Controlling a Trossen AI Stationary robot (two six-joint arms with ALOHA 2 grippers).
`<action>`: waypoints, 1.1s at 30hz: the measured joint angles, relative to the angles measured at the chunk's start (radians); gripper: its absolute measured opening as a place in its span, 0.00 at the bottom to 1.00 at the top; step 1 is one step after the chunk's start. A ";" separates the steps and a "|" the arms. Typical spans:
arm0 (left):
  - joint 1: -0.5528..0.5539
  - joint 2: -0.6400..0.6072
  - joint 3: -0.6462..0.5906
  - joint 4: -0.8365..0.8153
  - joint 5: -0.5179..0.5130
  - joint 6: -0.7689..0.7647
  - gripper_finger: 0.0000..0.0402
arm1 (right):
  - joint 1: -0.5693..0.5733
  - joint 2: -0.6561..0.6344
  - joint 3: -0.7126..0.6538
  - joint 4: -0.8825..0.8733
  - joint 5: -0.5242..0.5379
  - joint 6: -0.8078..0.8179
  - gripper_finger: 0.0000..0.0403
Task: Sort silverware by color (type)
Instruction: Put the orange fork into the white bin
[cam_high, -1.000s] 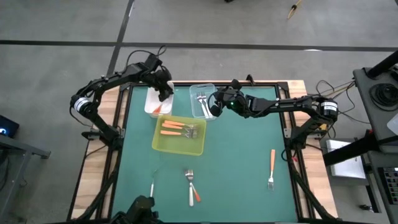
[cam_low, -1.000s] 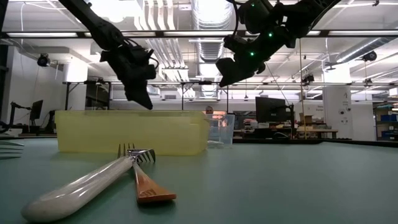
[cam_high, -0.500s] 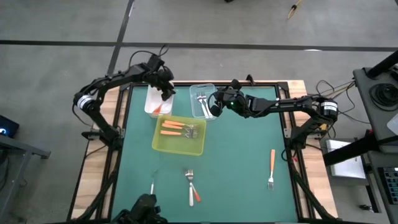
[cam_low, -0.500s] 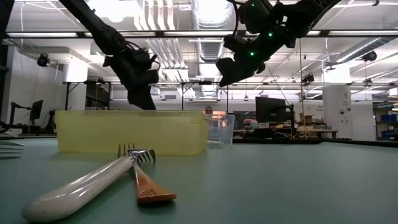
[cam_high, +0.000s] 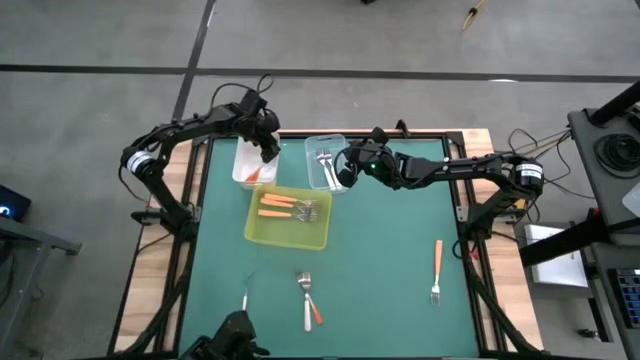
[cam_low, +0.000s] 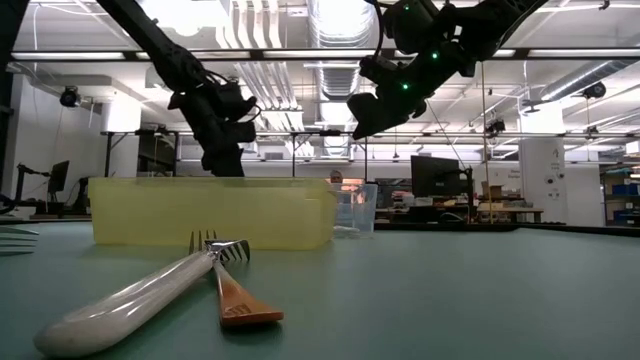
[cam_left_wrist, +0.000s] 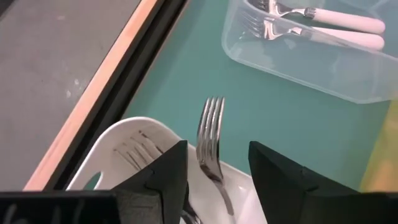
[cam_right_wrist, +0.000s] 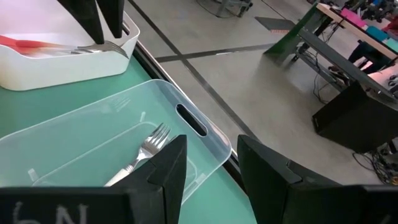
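Silver-headed forks (cam_left_wrist: 210, 146) in white tub (cam_left_wrist: 124, 155)

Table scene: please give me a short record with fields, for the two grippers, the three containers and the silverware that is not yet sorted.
left gripper: open, above the white tub, a fork leaning on the rim
right gripper: open, over the clear tub
clear tub: white-handled forks
yellow-green tray: orange-handled pieces
loose on table: crossed pair, orange-handled fork, small piece
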 joint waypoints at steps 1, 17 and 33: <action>-0.001 0.000 0.000 -0.002 0.000 -0.003 0.37 | 0.000 0.000 0.000 0.000 0.000 0.000 0.33; -0.019 0.029 0.000 -0.001 -0.015 -0.123 0.35 | 0.000 0.000 0.000 -0.011 0.000 -0.004 0.33; -0.019 0.046 0.000 -0.007 -0.047 -0.126 0.18 | 0.000 0.000 0.000 -0.014 0.000 -0.011 0.33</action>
